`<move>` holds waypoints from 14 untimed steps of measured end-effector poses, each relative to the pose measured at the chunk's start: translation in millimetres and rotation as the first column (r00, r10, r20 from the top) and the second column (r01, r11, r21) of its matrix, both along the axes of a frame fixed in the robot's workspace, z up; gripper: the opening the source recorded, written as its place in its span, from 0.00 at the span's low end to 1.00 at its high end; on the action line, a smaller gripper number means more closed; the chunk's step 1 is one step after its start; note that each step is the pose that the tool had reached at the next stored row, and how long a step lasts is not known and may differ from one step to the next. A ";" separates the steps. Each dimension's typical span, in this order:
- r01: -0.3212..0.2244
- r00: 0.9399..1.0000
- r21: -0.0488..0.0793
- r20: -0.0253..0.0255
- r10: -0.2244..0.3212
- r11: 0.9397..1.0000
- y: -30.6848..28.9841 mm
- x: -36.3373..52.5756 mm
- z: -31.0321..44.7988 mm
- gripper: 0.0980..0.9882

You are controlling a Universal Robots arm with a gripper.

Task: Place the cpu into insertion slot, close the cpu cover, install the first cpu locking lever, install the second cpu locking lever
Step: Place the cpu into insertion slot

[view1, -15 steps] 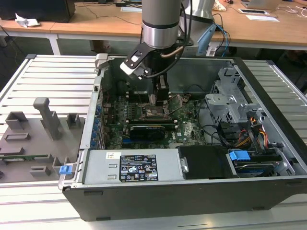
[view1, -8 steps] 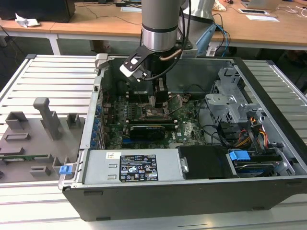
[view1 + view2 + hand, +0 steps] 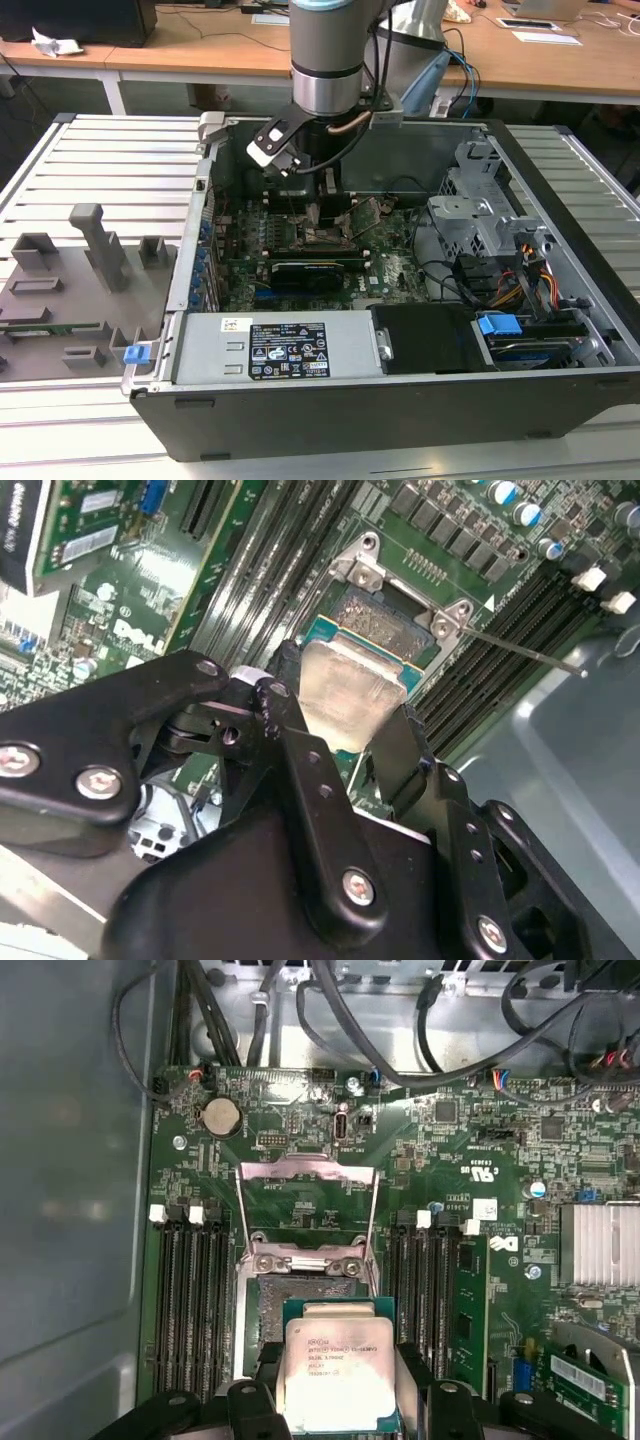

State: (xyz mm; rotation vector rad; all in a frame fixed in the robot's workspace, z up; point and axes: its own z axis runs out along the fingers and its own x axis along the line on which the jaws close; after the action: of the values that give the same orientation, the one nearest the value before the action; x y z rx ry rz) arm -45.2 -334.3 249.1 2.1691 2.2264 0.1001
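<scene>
Over the insertion slot [image 3: 300,1290] edge, cpu [image 3: 338,1372] in gripper [image 3: 345,705]

cpu [image 3: 338,1372]: matt silvery metal | cpu cover [image 3: 305,1167]: shiny bare metal

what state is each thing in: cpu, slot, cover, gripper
cpu: gripped, held over the slot, not seated
slot: uncovered, centre bare where it shows
cover: swung open, away from the slot
gripper: shut on the cpu
</scene>
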 end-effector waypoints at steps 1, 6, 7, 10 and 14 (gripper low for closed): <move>0.000 1.000 0.000 0.000 0.000 1.000 1.2 -0.2 -1.6 0.48; 0.017 1.000 0.000 0.000 -0.017 1.000 5.5 -0.3 -10.5 0.48; 0.018 1.000 0.000 0.000 -0.018 1.000 6.9 -0.4 -12.4 0.48; 0.018 1.000 0.000 0.000 -0.018 1.000 9.7 -0.3 -16.9 0.48; 0.035 0.999 0.000 0.000 -0.035 0.999 10.7 -0.3 -24.4 0.48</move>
State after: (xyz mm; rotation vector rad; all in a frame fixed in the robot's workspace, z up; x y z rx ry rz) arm -45.5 -323.6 224.7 2.2070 2.1875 0.0993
